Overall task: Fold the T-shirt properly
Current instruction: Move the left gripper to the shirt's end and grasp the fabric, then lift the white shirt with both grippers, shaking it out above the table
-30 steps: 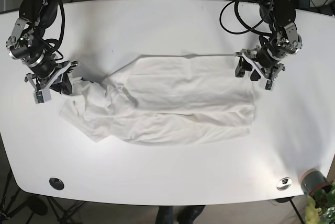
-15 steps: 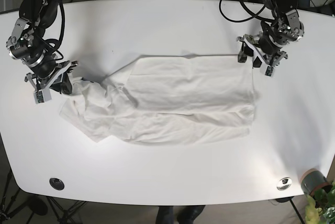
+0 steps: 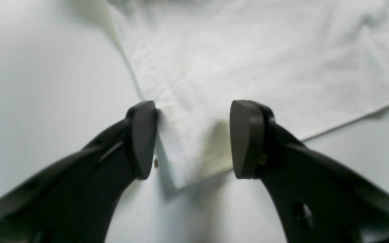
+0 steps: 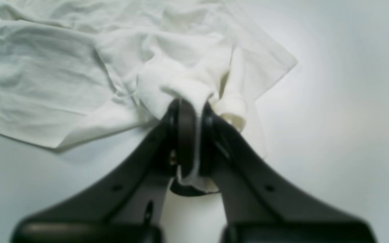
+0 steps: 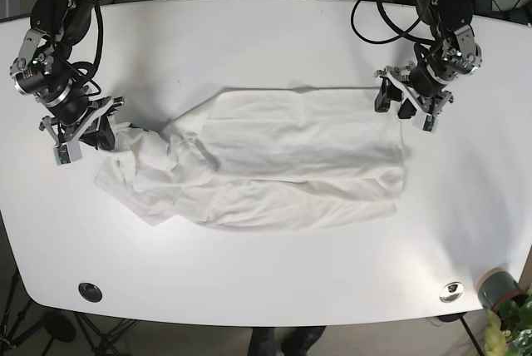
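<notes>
A white T-shirt (image 5: 274, 156) lies spread and wrinkled across the middle of the white table (image 5: 266, 273). My left gripper (image 5: 399, 105) hovers open at the shirt's near left corner; in the left wrist view the corner of the T-shirt (image 3: 194, 145) lies between the two spread fingers (image 3: 245, 138) of the left gripper (image 3: 192, 140). My right gripper (image 5: 106, 133) is shut on a bunched fold at the shirt's right end. In the right wrist view the T-shirt (image 4: 62, 84) is pinched in the right gripper (image 4: 194, 135), with cloth hanging between the closed fingers.
A round metal fitting (image 5: 451, 291) and a dark cup (image 5: 497, 286) beside a plant sit at the far left table corner. Another round fitting (image 5: 90, 291) sits near the far right edge. Cables (image 5: 374, 15) hang behind the near left edge.
My left gripper shifted slightly sideways and down, staying over the shirt's left corner. The right gripper and the shirt have stayed put.
</notes>
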`<state>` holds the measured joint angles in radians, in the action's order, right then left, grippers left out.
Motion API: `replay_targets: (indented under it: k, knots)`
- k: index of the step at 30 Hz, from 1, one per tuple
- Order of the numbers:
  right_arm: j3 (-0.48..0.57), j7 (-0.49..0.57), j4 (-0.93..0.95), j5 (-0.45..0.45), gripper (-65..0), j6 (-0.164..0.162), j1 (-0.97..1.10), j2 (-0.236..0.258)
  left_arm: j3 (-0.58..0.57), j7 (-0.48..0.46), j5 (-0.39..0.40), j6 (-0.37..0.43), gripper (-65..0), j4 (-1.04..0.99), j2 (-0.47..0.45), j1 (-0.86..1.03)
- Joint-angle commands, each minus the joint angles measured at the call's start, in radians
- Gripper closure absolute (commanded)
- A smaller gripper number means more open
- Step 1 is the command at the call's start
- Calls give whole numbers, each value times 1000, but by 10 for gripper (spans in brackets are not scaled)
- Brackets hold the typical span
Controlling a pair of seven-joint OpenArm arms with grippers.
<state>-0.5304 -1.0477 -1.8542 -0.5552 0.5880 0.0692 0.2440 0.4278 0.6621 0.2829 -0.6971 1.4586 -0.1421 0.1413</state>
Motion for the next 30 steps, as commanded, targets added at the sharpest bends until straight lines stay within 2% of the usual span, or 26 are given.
replay_targets:
  k: [1, 4, 5, 8, 9, 13, 18, 22, 27, 30]
  knots:
    - [-6, 28, -20, -18, 0, 3, -13, 16, -7, 26, -14, -1, -326, -16, -4, 5]
    - [-6, 28, -20, -18, 0, 3, -13, 16, -47, 26, -12, -1, -300, -20, -8, 5]
    - [-6, 28, -20, -18, 0, 3, -13, 16, -56, 26, -17, -1, -251, -20, -8, 5]
    - [-6, 28, -20, -18, 0, 3, -13, 16, -63, 26, -20, -1, -33, -28, -8, 4]
    - [-6, 28, -20, -18, 0, 3, -13, 16, -65, 26, -20, -1, 0, -39, -8, 4]
    - [-4, 28, -20, -18, 0, 3, -13, 12, -39, 20, -18, -1, 0, -55, -9, -12]
    - [-4, 28, -20, -18, 0, 3, -13, -11, 116, 25, -12, -1, 0, -40, -9, -18]
    - [-1, 28, -20, -18, 0, 3, -22, -16, 156, 29, -18, -1, 0, 14, -9, -44]
    - [3, 28, -14, -13, 0, 3, -95, -19, 164, 106, -17, -1, 0, 83, -38, -128]
    - [59, 28, -12, -10, 0, -4, -156, -15, 164, 169, -18, -1, 0, 130, -44, -213]
